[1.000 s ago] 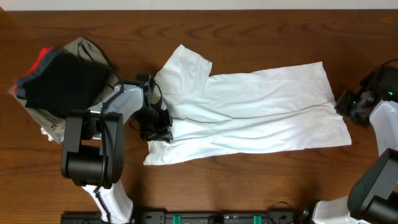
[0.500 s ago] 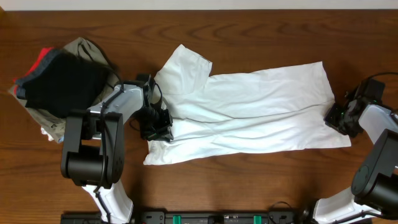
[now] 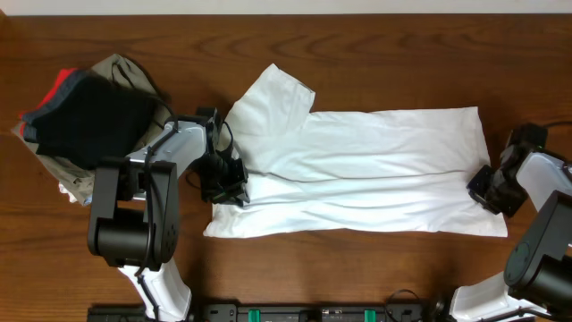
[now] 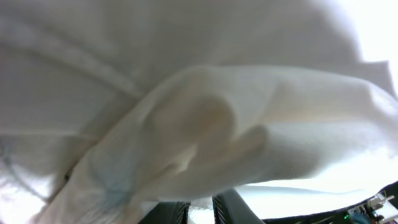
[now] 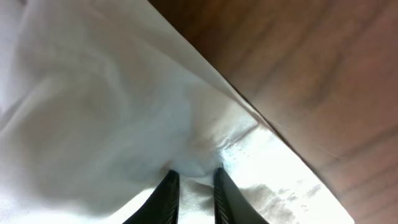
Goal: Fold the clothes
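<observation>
The white garment [image 3: 366, 174] lies spread across the middle of the wooden table, folded lengthwise, with one sleeve [image 3: 273, 103] sticking up at the upper left. My left gripper [image 3: 225, 182] is part open at the garment's left edge; white cloth [image 4: 186, 118] fills the left wrist view, with some between the fingers [image 4: 199, 211]. My right gripper [image 3: 484, 185] is part open on the garment's right edge; the right wrist view shows cloth [image 5: 106, 106] between the fingers [image 5: 191, 180]. The green and black print does not show.
A pile of folded black, khaki and red garments [image 3: 85, 116] sits at the far left. Bare wood [image 5: 311, 62] lies beyond the garment's right edge and along the back and front of the table.
My right gripper moved in onto the garment's right edge and pressed on it, still part open. The right edge pulled out and straightened; the top right corner shifted right. The left arm stayed put.
</observation>
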`<state>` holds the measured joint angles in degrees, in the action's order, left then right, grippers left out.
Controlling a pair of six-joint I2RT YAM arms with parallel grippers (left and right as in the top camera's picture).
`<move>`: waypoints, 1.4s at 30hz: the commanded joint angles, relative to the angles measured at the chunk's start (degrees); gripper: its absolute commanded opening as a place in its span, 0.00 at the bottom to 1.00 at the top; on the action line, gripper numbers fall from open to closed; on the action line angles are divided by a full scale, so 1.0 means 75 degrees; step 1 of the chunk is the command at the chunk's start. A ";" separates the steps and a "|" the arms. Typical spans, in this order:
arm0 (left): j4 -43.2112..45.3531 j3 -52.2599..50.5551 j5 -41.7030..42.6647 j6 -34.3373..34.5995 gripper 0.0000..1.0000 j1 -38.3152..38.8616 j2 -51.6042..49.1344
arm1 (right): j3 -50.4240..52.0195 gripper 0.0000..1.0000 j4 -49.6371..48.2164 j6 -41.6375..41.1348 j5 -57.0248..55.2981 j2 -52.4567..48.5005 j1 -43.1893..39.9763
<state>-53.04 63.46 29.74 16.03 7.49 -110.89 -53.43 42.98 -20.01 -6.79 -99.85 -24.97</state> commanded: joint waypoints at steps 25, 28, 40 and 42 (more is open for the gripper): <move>0.2637 0.0577 -0.2063 -0.0536 0.55 -0.0055 0.3147 | 0.0163 0.38 -0.0644 0.0857 0.2938 0.3395 -0.0058; 0.3657 0.0577 -0.2063 -0.0691 0.54 -0.0055 0.2903 | 0.0163 0.43 -0.0472 0.1212 0.3579 0.3960 -0.0058; 0.5840 0.1434 -0.2063 -0.1542 0.55 -0.0175 -0.0192 | 0.0166 0.50 0.1163 0.2264 0.3905 0.4642 -0.0061; 0.6056 0.1556 -0.2060 -0.1545 0.55 -0.0198 -0.0583 | 0.0166 0.50 0.1218 0.2320 0.3899 0.4642 -0.0061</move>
<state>-8.73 72.42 14.74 6.13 6.74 -112.86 -51.79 51.83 -5.13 21.30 -65.52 -25.80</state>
